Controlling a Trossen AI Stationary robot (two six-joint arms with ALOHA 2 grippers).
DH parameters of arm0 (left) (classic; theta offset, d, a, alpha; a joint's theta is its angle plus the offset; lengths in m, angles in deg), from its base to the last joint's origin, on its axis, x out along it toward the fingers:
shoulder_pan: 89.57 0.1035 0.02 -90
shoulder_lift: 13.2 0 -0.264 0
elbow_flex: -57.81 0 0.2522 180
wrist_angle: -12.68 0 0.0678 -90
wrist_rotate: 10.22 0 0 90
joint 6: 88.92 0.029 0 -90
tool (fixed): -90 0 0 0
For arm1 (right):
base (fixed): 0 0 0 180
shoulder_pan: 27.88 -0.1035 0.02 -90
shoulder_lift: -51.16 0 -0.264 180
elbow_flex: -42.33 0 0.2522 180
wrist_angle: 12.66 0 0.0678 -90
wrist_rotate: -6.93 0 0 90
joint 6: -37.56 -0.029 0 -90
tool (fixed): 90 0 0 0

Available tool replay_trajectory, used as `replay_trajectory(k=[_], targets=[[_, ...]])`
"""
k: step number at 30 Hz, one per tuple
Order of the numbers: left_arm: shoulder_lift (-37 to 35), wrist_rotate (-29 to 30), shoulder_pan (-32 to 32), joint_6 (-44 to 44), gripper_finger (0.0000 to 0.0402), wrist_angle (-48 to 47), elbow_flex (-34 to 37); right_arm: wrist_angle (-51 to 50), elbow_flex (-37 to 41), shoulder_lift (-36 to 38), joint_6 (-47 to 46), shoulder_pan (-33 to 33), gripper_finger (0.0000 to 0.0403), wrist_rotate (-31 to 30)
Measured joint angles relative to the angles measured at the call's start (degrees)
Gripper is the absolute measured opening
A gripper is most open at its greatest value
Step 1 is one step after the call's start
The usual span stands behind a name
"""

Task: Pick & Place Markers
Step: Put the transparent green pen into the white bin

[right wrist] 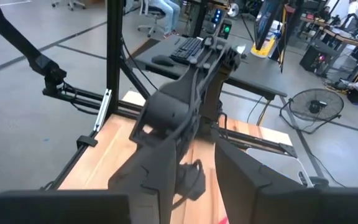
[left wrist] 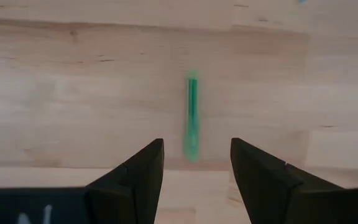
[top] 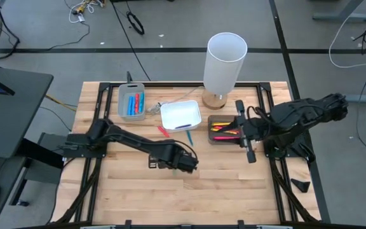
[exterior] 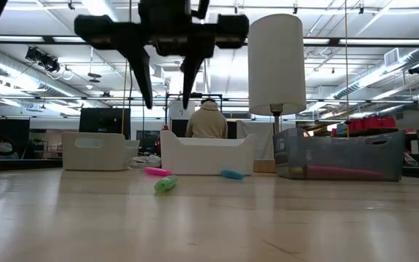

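My left gripper [top: 188, 160] points straight down over the table's middle, open. A green marker [left wrist: 191, 118] lies flat on the wood just ahead of the gap between its fingers [left wrist: 146, 163]. In the low view the gripper [exterior: 167, 98] hangs well above that green marker [exterior: 165, 183], touching nothing. A pink marker [exterior: 157, 172] and a blue marker [exterior: 231, 175] lie farther back on the table. My right gripper [top: 243, 133] is raised above the dark tray [top: 224, 129] at the right, pointing toward the table's left, open and empty [right wrist: 197, 180].
A grey tray [top: 132, 102] at the far left holds blue and red markers. A white tray [top: 180, 116] stands at the middle. The dark tray holds red, yellow and pink markers. A white lamp [top: 224, 60] stands at the far edge. Bare wood lies toward the near edge.
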Motion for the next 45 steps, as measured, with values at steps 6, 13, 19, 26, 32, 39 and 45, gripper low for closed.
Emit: replay_trajectory(k=[6,13,19,26,32,39,45], targets=[[2.23,-0.82,0.72,0.94,0.0193,1.30,0.02,-1.87,0.00,0.57,-0.24,0.00,0.0114,0.02],[4.67,-0.66,0.89,0.02,0.0193,1.86,1.45,-4.76,0.10,0.56,-1.55,0.02,0.0114,0.02],[5.95,-1.26,1.13,0.26,0.0193,8.03,4.29,-5.09,0.13,0.56,-1.53,0.02,0.0114,0.00],[5.95,-2.22,1.20,-0.13,0.0193,16.09,10.45,-5.34,0.13,0.54,-1.53,0.02,0.0114,0.01],[5.62,-2.83,1.22,0.39,0.0192,16.92,12.07,-5.44,0.15,0.54,-1.51,0.02,0.0114,-0.04],[5.62,-3.11,1.27,2.08,0.0173,16.79,12.13,-5.43,0.15,0.54,-1.51,0.02,0.0114,-0.07],[5.69,-3.98,1.35,3.44,0.0102,16.22,12.17,-5.40,0.15,0.54,-1.57,0.02,0.0114,-0.09]])
